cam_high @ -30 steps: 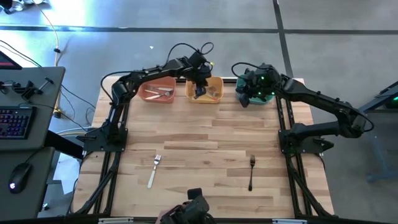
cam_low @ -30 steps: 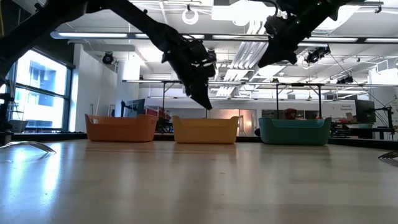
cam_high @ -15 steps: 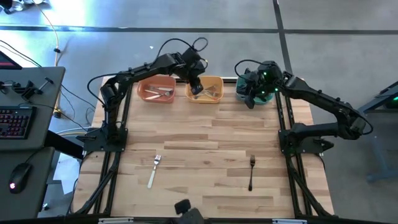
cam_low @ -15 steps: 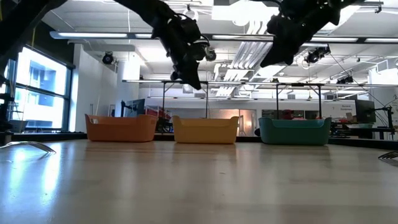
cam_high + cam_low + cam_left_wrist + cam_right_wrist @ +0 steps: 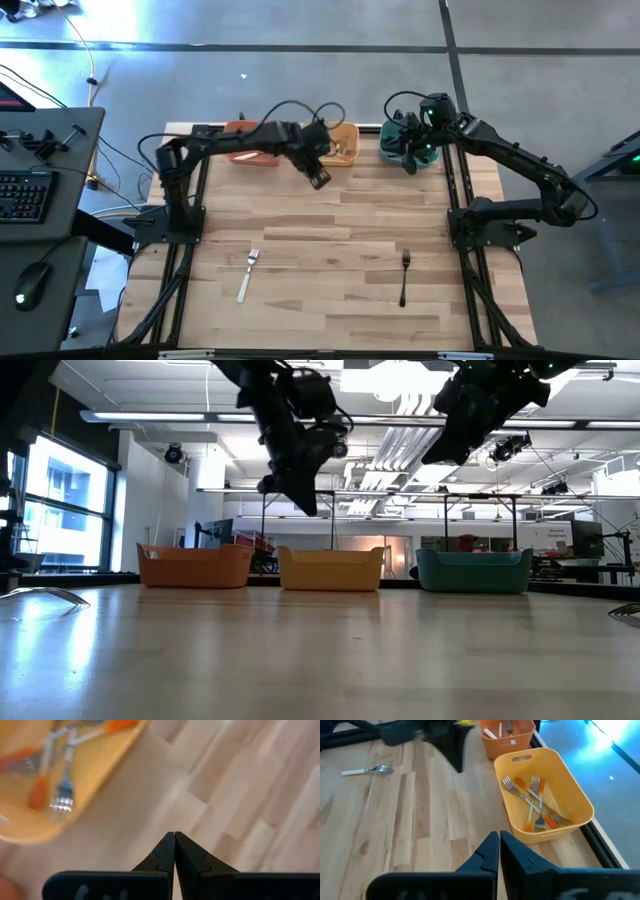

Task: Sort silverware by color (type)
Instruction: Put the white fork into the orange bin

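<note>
**Both pincers empty near the bins, two forks left on the bench**

The left pincer (image 5: 318, 180) hangs above the wooden bench (image 5: 330, 215), just in front of the yellow bin (image 5: 349, 133); its fingers (image 5: 167, 851) are pressed together with nothing between them; in the low view it is raised well above the bin rims. The right pincer (image 5: 409, 161) is held over the teal bin (image 5: 474, 571) at the bench's far right; its fingers (image 5: 492, 851) also meet, holding nothing.

Orange-handled forks (image 5: 536, 807) lie crossed in a loose heap inside the yellow bin; they also show, blurred, in the left wrist view. The orange bin (image 5: 507, 737), far left of the three, holds white-handled forks (image 5: 492, 732), their count too small to tell.

Two forks lie loose on the near half of the bench, well apart: a white-handled fork (image 5: 247, 275) on the left, tines toward the bins; a black-handled fork (image 5: 404, 277) on the right, tines likewise toward the bins. What is in the teal bin cannot be made out.
</note>
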### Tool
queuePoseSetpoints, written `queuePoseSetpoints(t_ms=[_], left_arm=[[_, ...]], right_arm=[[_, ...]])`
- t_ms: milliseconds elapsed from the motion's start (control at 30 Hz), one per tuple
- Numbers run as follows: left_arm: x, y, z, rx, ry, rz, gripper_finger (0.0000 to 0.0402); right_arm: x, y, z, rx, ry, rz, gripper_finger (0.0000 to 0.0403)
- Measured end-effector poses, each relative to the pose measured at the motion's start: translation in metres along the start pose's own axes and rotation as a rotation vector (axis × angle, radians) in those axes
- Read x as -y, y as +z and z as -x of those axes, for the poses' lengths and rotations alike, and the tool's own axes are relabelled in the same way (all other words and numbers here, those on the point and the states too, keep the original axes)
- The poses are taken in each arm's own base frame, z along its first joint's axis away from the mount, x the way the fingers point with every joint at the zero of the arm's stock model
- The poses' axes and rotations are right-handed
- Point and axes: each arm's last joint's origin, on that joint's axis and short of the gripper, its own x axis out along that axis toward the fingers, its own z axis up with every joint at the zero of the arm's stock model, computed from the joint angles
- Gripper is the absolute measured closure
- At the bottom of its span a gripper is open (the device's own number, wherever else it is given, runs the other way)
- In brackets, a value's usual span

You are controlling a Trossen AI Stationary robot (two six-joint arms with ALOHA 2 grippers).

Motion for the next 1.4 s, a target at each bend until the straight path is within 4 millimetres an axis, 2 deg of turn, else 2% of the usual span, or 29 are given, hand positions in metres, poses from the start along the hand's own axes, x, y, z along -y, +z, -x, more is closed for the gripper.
queuePoseSetpoints(t_ms=[167,267,567,733,900,1067,1233,1400], left_arm=[[0.020,-0.036,0.009,0.058,-0.056,0.134,0.0401],[0.030,-0.068,0.014,0.041,-0.049,0.233,0.0401],[0.072,-0.169,0.037,-0.082,0.033,0.470,0.0401],[0.099,-0.211,0.043,-0.191,0.093,0.572,0.0394],[0.121,-0.237,0.044,-0.258,0.108,0.655,0.0358],[0.133,-0.255,0.036,-0.348,0.160,0.732,0.0307],[0.137,-0.264,0.021,-0.372,0.246,0.748,0.0262],[0.138,-0.267,0.001,-0.412,0.319,0.760,0.0248]], right_arm=[[0.000,0.000,0.000,0.001,0.003,0.029,0.0403],[-0.001,0.001,0.000,0.019,0.025,0.037,0.0403],[-0.003,0.003,-0.001,0.041,0.059,0.040,0.0403],[-0.003,0.003,-0.001,0.040,0.062,0.043,0.0403],[-0.003,0.003,-0.001,0.037,0.062,0.049,0.0403],[-0.003,0.003,-0.001,0.037,0.062,0.055,0.0403],[-0.004,0.003,-0.002,0.037,0.063,0.067,0.0403],[-0.004,0.003,-0.002,0.037,0.063,0.067,0.0403]])
